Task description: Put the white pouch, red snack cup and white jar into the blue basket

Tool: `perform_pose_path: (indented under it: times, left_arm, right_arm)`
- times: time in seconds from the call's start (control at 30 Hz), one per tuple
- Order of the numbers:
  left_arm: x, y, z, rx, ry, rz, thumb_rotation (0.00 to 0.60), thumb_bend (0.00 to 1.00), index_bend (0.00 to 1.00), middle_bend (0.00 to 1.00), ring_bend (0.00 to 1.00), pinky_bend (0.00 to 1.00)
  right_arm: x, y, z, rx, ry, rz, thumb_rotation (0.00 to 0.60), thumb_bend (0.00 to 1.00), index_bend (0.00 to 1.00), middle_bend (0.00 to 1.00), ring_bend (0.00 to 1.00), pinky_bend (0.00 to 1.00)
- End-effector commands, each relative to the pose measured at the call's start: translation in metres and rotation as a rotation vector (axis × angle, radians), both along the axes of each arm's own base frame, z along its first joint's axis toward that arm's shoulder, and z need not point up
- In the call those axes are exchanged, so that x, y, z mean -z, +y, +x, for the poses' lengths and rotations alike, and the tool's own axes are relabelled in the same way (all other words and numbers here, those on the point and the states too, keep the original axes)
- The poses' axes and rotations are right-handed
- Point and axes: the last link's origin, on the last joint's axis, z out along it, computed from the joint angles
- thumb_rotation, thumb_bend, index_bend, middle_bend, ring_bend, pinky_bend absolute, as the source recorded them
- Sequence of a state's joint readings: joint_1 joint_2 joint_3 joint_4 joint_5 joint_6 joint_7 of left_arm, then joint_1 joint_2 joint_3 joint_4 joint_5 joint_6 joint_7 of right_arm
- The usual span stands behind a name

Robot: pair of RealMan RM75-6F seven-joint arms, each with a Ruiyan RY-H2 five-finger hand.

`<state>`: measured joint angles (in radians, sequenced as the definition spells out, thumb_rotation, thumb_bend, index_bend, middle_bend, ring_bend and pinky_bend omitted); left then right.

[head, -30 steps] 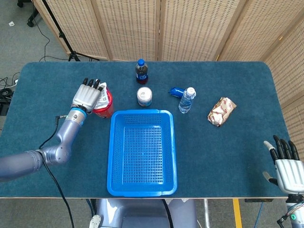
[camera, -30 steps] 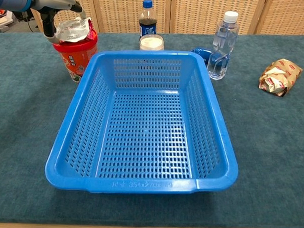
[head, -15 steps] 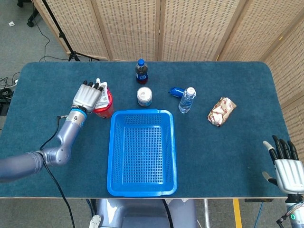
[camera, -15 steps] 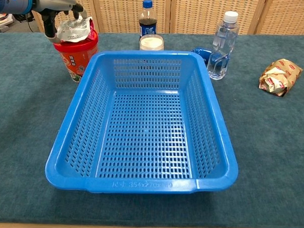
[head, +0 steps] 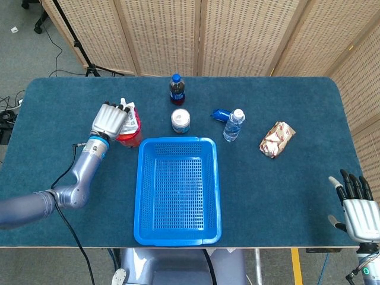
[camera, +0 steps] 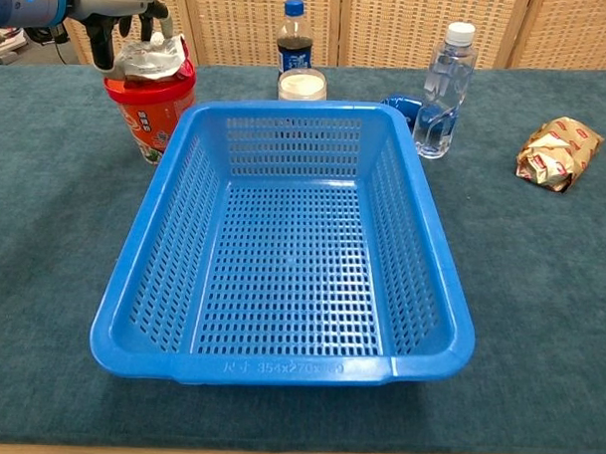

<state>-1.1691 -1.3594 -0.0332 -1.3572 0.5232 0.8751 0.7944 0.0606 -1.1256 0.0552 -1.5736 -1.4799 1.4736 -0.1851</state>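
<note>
Since the frame a second back, my left robot hand [head: 110,119] has closed in further over the top of the red snack cup [camera: 150,109]; its fingers [camera: 141,12] now curl down around the crumpled white pouch [camera: 152,58] that sits on the cup's lid. The cup itself stands where it did, and nothing else on the bench has shifted.

The bench [head: 285,190] is covered in dark teal cloth. Behind its far edge I see woven folding screens [head: 237,35], with a black stand [head: 77,41] at the far left on a grey floor.

The blue basket [head: 177,190] lies near the middle of the bench, nothing in it. The red snack cup stands upright just beyond the basket's far-left corner. The white jar [head: 181,120] stands just beyond the basket's far rim, with a dark cola bottle [head: 177,89] further back. To the right stand a clear water bottle [head: 234,124] and, just beside it, a small blue thing [head: 221,114] I cannot identify. A crumpled snack wrapper [head: 277,139] lies well to the right.

My left robot hand grips the pouch at the cup's top. My right robot hand [head: 358,208] rests at the near-right corner, fingers spread, holding nothing.
</note>
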Motion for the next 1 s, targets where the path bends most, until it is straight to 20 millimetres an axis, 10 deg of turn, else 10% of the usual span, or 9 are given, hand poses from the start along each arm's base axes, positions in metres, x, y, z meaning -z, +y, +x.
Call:
perform_pose_path:
  times: [0.03,1.0]
  left_arm:
    - [-0.001,0.0,0.001,0.003,-0.003,0.004,0.6,0.45,0.71,0.37,0.33,0.31]
    - [-0.04,-0.008,0.019,0.064,-0.032,0.078,0.6,0.47,0.83,0.48,0.45,0.39]
  right_arm:
    - [0.0,0.0,0.0,0.0,0.0,0.001,0.6,0.16,0.14,0.0,0.0,0.0]
    - [0.001,0.001,0.001,-0.01,-0.006,0.006,0.6,0.16,0.14,0.0,0.0,0.0]
